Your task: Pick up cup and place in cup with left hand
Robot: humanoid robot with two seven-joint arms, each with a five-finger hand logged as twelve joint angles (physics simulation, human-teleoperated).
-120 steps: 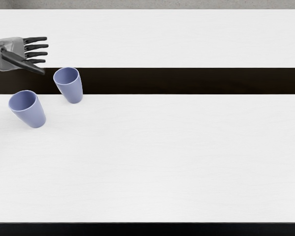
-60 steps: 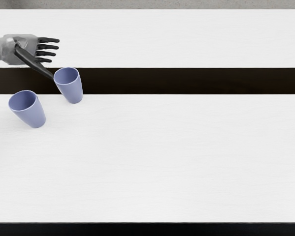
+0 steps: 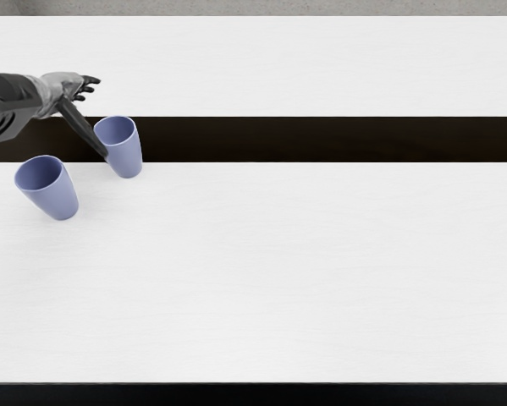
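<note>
My left hand (image 3: 96,118) reaches in from the picture's left edge, above and left of the farther blue cup (image 3: 126,157). Its thumb slants down along that cup's left side, the tip overlapping the cup's edge; whether they touch I cannot tell. The other fingers are spread, pointing right beyond the rim, and hold nothing. A second blue cup (image 3: 54,194) stands nearer and further left, apart from the first. Both cups are upright with their mouths up.
The white table (image 3: 304,271) is crossed by a dark band (image 3: 338,139) behind the cups. A black strip (image 3: 253,394) runs along the near edge. The right arm is out of view.
The left hand has come further in from the left and turned, its thumb moving down beside the farther cup. More of the forearm shows. Both cups have stayed put.
</note>
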